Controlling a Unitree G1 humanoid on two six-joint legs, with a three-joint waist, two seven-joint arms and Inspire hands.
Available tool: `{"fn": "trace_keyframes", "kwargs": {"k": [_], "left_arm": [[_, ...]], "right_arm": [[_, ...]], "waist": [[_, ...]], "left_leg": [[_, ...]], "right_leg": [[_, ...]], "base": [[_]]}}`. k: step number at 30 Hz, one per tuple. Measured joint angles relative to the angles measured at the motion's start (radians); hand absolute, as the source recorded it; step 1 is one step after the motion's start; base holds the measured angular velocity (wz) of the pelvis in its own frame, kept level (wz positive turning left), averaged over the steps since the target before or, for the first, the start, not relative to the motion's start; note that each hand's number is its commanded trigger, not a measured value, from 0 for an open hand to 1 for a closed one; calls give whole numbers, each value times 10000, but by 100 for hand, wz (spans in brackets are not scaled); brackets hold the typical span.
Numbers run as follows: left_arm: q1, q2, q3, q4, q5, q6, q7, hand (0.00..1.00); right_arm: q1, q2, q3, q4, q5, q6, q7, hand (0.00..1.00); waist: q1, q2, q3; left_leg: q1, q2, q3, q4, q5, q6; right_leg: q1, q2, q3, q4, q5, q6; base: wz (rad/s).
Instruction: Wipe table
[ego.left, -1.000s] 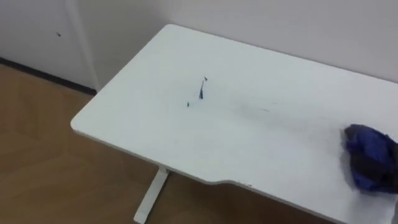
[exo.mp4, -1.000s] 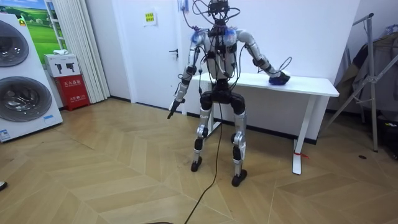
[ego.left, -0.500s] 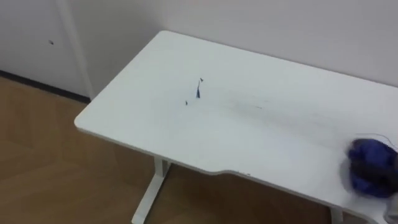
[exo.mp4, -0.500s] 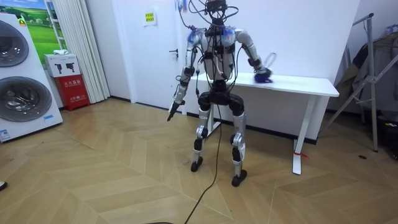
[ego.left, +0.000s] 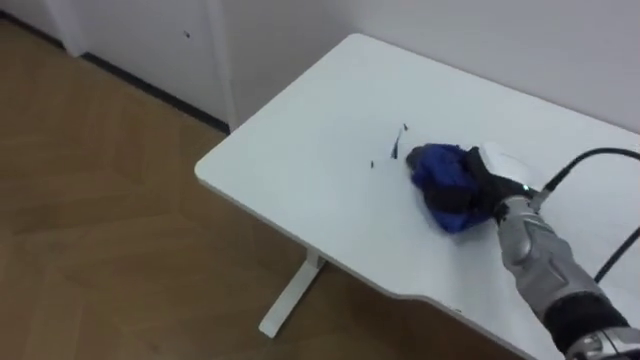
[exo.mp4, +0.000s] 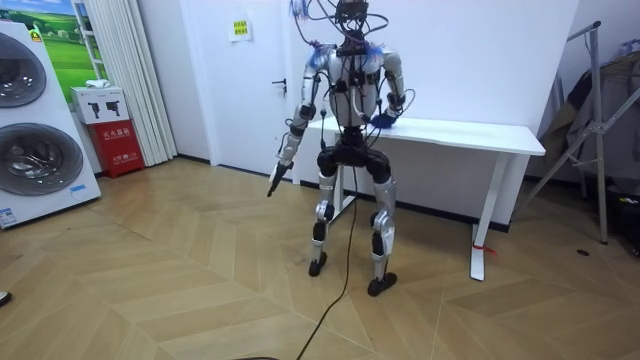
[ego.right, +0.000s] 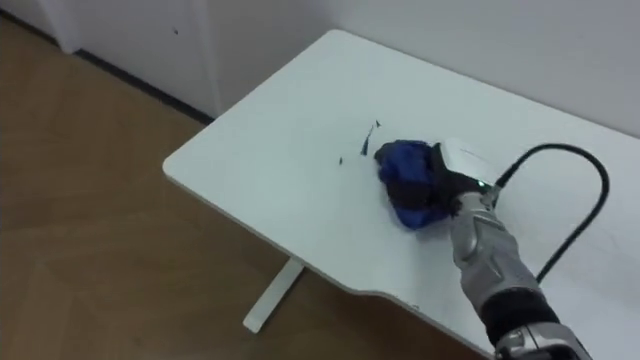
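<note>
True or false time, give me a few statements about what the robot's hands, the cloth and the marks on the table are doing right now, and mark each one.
1. The right hand grips the blue cloth on the white table. True.
2. The dark marks are hidden under the cloth. False: they show on the tabletop just to the left of the cloth.
3. The left hand rests on the table. False: in the room view it hangs at the robot's side, away from the tabletop.
4. The robot stands upright on both feet right at the table. True.
</note>
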Motion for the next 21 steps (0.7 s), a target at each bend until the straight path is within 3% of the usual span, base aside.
{"fn": "trace_keyframes", "kwargs": {"k": [1,3,4,6,8,9,10,12,13,14,15,16,17,19,21], "left_arm": [[-178,125,56,-1,-9,-169,1,0],[-291,418,101,20,25,-403,17,0],[-321,620,222,238,18,-670,21,0],[-322,906,459,299,26,-864,104,0],[-373,1298,446,324,31,-918,188,0],[-373,1361,446,328,39,-912,193,0],[-355,1422,447,317,56,-907,234,0],[-189,1421,463,311,-8,-901,305,0],[-96,1342,497,221,-45,-902,323,0],[-66,1090,479,207,-87,-917,348,0],[-50,973,465,205,-80,-924,349,0],[6,722,441,205,-75,-920,347,0],[153,417,429,134,-51,-900,339,0],[349,150,422,11,2,-859,298,0],[404,135,408,8,-29,-789,295,0]], "right_arm": [[256,-143,-126,150,428,-120,-93,100],[726,-294,-474,142,923,-221,-198,100],[1112,-402,-762,209,1111,-292,-233,100],[1625,-523,-1100,491,1455,-299,-451,100],[2345,-813,-1614,519,1800,-303,-566,100],[2432,-872,-1795,518,1798,-304,-593,100],[2697,-1047,-2040,572,1785,-306,-672,100],[2779,-1299,-2138,600,1764,-307,-823,100],[2820,-1427,-2247,467,1717,-313,-871,100],[2857,-1615,-2318,466,1682,-322,-928,100],[2857,-1687,-2335,443,1638,-307,-944,100],[2859,-1798,-2400,441,1330,-231,-938,100],[2855,-1901,-2397,415,1156,-76,-908,100],[2777,-1925,-2412,324,967,49,-941,100],[2667,-1914,-2349,-12,607,167,-749,100]], "waist": [[-138,-10,-2],[-189,-161,-71],[-360,-167,-74],[-551,-257,-153],[-1073,-293,-179],[-1174,-321,-197],[-1314,-371,-229],[-1340,-396,-234],[-1448,-350,-274],[-1546,-167,-362],[-1636,-188,-368],[-1769,-286,-339],[-1818,-337,-326],[-1921,-280,-295],[-1903,-342,-248]], "left_leg": [[-121,73,102,229,-176,50],[-134,275,281,426,-389,135],[-143,510,267,629,-508,117],[-116,860,232,789,-649,-21],[-210,1379,-101,1009,-708,-420],[-216,1449,-202,1004,-692,-527],[-169,1650,-237,969,-690,-756],[124,2042,-29,847,-703,-1188],[154,2346,27,864,-722,-1474],[178,2763,34,789,-593,-1305],[215,2829,59,772,-436,-1063],[226,2859,143,692,141,-636],[240,2858,451,651,568,-717],[91,2646,886,796,546,-716],[-71,2052,1119,1016,288,-620]], "right_leg": [[3,-19,-53,-10,1,1],[-86,-49,288,110,44,15],[-335,-27,552,631,125,-11],[-711,-160,778,1155,245,-177],[-765,-502,771,861,268,-205],[-744,-539,758,615,327,-230],[-707,-574,803,60,411,-294],[-872,-470,851,60,484,-336],[-1046,-213,771,504,507,262],[-1304,73,632,1190,-53,39],[-1419,132,652,1444,-306,-61],[-1531,189,659,1756,-707,-206],[-1496,356,686,1728,-872,-377],[-1413,618,616,1491,-952,-598],[-1401,731,698,1295,-938,-788]], "base": [[-31],[-31],[-14],[-4],[21],[24],[-7],[-28],[-23],[-14],[0],[5],[4],[-2],[-13]]}}
